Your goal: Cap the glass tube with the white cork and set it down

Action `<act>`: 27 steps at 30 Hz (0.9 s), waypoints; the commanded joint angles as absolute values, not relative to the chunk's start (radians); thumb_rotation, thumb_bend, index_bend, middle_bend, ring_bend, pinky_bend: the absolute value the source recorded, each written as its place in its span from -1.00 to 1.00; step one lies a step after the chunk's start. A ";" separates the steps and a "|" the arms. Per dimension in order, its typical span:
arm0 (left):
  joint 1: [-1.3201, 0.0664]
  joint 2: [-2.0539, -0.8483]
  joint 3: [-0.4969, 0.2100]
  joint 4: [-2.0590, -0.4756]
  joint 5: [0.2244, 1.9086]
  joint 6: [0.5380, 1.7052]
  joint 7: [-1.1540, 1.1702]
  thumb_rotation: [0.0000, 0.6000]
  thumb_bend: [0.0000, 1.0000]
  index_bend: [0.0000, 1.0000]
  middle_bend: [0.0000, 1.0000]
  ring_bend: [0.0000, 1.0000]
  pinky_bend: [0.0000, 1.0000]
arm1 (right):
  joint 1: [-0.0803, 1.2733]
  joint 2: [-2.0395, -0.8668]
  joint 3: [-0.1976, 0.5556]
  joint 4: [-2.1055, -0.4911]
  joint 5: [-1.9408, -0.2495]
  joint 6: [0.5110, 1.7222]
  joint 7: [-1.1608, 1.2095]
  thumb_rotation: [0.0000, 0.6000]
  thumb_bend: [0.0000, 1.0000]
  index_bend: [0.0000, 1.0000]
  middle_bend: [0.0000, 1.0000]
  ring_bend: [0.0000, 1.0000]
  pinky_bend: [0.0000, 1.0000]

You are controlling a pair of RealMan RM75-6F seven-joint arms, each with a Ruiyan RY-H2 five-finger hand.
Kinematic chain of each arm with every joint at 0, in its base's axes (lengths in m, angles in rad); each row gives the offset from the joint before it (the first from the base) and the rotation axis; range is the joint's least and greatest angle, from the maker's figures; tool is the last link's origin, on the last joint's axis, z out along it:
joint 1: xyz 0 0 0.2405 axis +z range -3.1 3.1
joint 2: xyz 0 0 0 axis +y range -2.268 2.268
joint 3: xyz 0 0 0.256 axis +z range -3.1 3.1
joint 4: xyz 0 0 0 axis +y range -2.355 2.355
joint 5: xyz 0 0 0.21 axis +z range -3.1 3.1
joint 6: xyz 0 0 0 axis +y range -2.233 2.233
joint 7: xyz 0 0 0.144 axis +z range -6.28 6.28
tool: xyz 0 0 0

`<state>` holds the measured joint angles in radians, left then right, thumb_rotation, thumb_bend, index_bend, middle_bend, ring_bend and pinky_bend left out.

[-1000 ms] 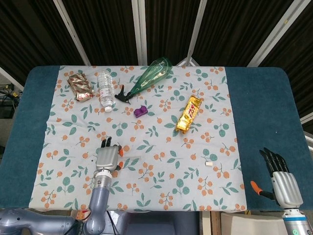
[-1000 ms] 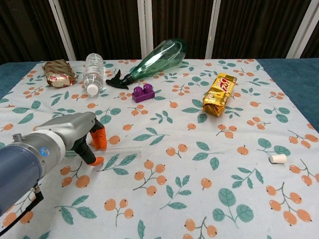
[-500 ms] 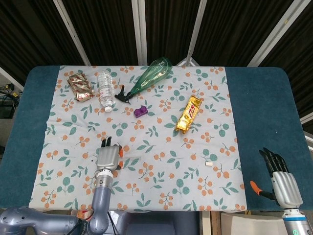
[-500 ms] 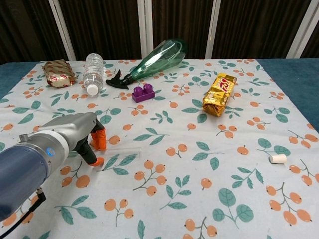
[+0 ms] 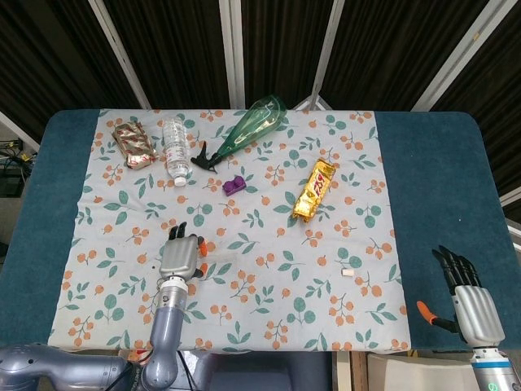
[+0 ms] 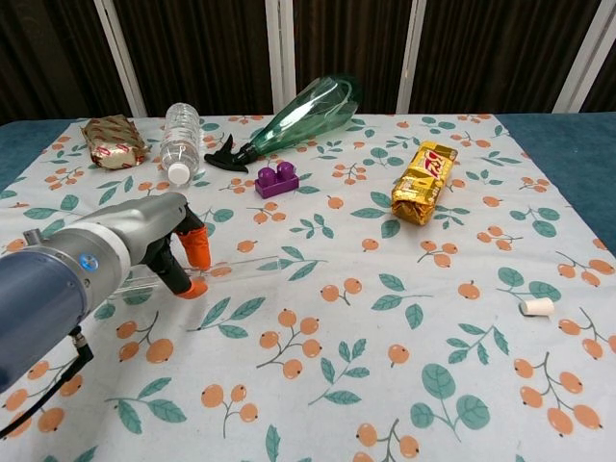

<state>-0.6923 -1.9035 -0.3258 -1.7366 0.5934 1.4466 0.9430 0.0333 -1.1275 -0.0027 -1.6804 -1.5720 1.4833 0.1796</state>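
Glass tube [image 6: 226, 272]: clear, thin, nearly level, faint against cloth.
Left hand [image 6: 144, 243] fingertips pinch its middle; white cork [image 6: 536, 307] well apart.

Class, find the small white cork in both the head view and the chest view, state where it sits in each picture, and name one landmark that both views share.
Head view: the white cork lies right of centre on the floral cloth, below the gold snack pack.
Chest view: the white cork lies at the right edge, nearer the camera than the gold snack pack.
Shared landmark: the gold snack pack.
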 commanded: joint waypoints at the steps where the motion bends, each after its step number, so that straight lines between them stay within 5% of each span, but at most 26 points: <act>1: -0.691 -1.887 -0.335 -1.750 0.612 1.424 0.908 1.00 0.02 0.20 -0.22 -0.98 -1.00 | 0.033 -1.129 -0.002 -1.680 -1.572 1.485 0.178 1.00 -0.38 -1.00 -1.00 -1.00 -1.00; 11: -0.672 -1.876 -0.335 -1.704 0.719 1.337 0.707 1.00 0.06 0.28 0.02 -0.84 -1.00 | 0.035 -1.134 0.005 -1.690 -1.552 1.476 0.158 1.00 -0.38 -1.00 -1.00 -1.00 -1.00; 27: -0.701 -1.792 -0.365 -1.629 0.737 1.177 0.585 1.00 0.06 0.29 0.02 -0.84 -1.00 | 0.175 -1.261 0.091 -1.681 -1.552 1.368 -0.137 1.00 -0.38 -0.87 -0.99 -1.00 -1.00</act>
